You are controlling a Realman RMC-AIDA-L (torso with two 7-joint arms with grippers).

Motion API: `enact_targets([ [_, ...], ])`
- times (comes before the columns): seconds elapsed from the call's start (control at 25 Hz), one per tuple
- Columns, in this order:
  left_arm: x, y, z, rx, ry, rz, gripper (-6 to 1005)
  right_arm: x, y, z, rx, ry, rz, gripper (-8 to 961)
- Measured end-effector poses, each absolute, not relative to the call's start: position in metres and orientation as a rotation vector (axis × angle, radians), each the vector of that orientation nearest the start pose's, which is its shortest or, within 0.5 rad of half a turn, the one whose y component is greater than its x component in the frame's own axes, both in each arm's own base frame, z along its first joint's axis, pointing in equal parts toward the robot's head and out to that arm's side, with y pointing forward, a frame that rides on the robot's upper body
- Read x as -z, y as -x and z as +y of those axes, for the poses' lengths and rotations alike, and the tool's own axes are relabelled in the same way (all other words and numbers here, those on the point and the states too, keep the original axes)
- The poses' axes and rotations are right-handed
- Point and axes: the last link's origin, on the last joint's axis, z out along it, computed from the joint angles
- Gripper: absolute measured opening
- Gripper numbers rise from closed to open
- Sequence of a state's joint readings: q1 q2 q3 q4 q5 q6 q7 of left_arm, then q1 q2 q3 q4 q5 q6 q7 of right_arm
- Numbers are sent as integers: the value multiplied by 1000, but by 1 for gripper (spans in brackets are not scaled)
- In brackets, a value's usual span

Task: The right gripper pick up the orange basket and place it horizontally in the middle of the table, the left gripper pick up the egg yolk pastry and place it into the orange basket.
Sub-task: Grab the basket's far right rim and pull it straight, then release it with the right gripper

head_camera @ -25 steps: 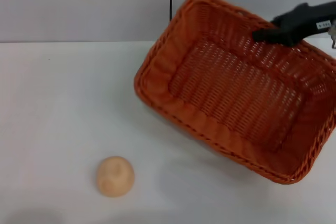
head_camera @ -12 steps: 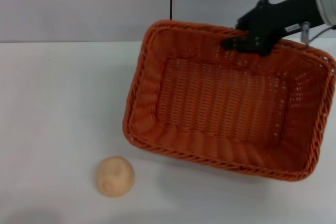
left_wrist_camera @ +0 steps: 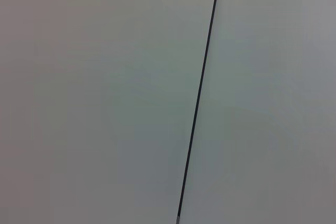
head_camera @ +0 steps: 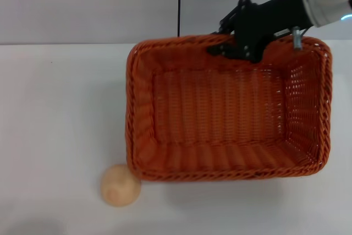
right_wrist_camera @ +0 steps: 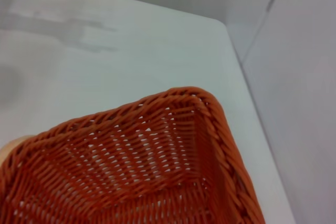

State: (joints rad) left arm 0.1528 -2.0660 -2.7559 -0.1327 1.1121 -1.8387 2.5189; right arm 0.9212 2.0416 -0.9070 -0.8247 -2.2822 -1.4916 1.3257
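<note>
The orange basket point(head_camera: 225, 111) lies with its long side across the white table point(head_camera: 55, 108), open side up. My right gripper point(head_camera: 235, 48) reaches in from the upper right and is shut on the middle of the basket's far rim. The right wrist view shows one basket corner point(right_wrist_camera: 157, 171) over the table point(right_wrist_camera: 105, 35). The egg yolk pastry point(head_camera: 120, 185) sits on the table just off the basket's near left corner, almost touching it. The left gripper is out of view; its wrist view shows only a wall.
A grey wall with a black vertical seam point(head_camera: 179, 4) stands behind the table's far edge. The same seam point(left_wrist_camera: 199, 98) runs through the left wrist view. Bare tabletop stretches left of the basket and along the front edge.
My right gripper has carried the basket leftward and turned it from a diagonal to a level, straight position. Its near left corner now comes close to the pastry, which has stayed put.
</note>
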Motion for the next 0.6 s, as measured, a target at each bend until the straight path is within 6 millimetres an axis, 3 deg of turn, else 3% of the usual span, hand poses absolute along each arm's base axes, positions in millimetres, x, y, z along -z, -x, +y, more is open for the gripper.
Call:
enact_targets([
  [0.24,-67,399,85,901,1329,-594,729,21,-133,414,-9,2954,-390,153],
  [0.6,-67,398,86,910,1333,-586,724,28,-136,412,7,2943,-436,153],
])
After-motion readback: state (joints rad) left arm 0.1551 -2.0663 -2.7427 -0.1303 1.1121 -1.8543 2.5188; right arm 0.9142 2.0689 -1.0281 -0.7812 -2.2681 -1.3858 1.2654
